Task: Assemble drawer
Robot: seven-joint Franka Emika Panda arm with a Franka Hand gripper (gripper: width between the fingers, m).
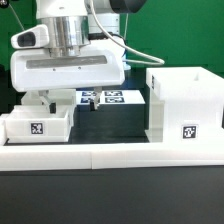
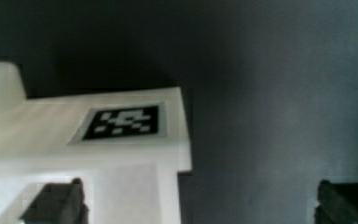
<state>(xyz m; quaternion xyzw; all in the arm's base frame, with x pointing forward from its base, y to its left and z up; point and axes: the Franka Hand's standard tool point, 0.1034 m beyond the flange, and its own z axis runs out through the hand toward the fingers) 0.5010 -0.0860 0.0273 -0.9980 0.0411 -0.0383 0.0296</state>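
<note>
A small open-top white tray (image 1: 36, 125) with a square tag stands at the exterior view's left. The tall boxy housing (image 1: 186, 104), also tagged, stands at the right. My gripper (image 1: 66, 102) hangs low just behind the tray. In the wrist view the gripper (image 2: 199, 203) is open, its dark fingertips (image 2: 51, 203) far apart. A white tagged drawer part (image 2: 105, 130) lies below them. One fingertip is over its edge and the other is over the dark table. Nothing is held. I cannot tell whether this part is the same tray or a second one.
The long low white bar (image 1: 110, 152) runs across the front of the table. The marker board (image 1: 108, 98) lies flat behind the gripper, between the tray and the housing. The table top is black.
</note>
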